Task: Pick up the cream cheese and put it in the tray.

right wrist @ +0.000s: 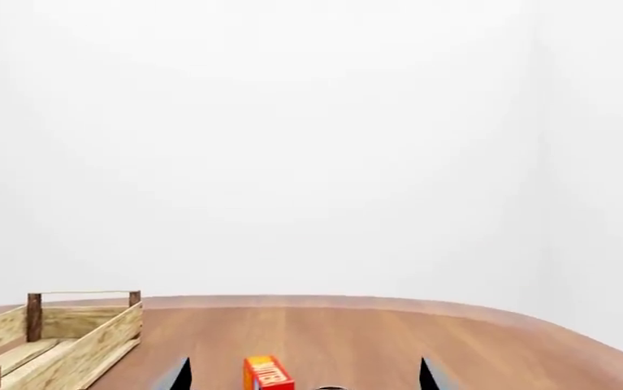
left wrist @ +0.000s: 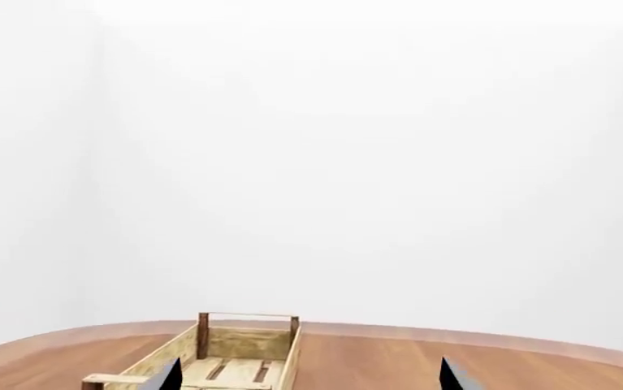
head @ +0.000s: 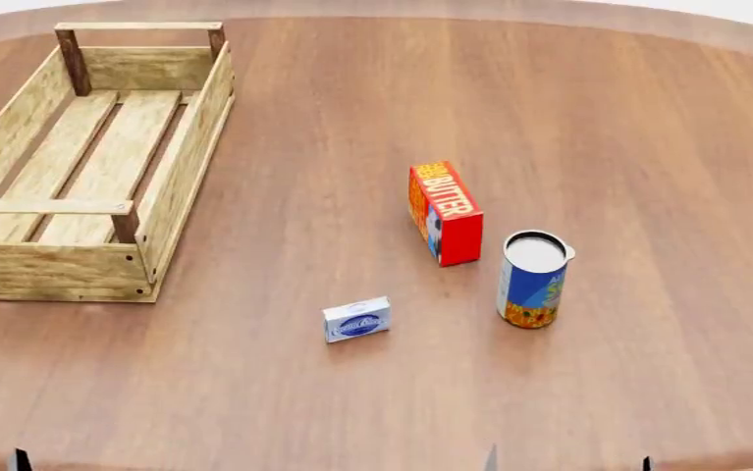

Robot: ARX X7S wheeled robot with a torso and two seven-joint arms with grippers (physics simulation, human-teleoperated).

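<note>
Right of the tray (head: 180, 177), near the butter box (head: 445, 213): cream cheese (head: 356, 320), untouched; both grippers (left wrist: 309, 378) (right wrist: 305, 375) wide, empty. Risk: knocking the butter box during the reach.

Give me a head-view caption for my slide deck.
Start: cream cheese lies on the table near butter and can; tray sits empty.

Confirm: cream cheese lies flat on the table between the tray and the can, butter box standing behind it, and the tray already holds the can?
Not quite. The tray holds nothing; the head view shows only bare slats inside it. The can stands upright on the table, beside the butter box. The rest holds: the cream cheese lies flat between tray and can.
</note>
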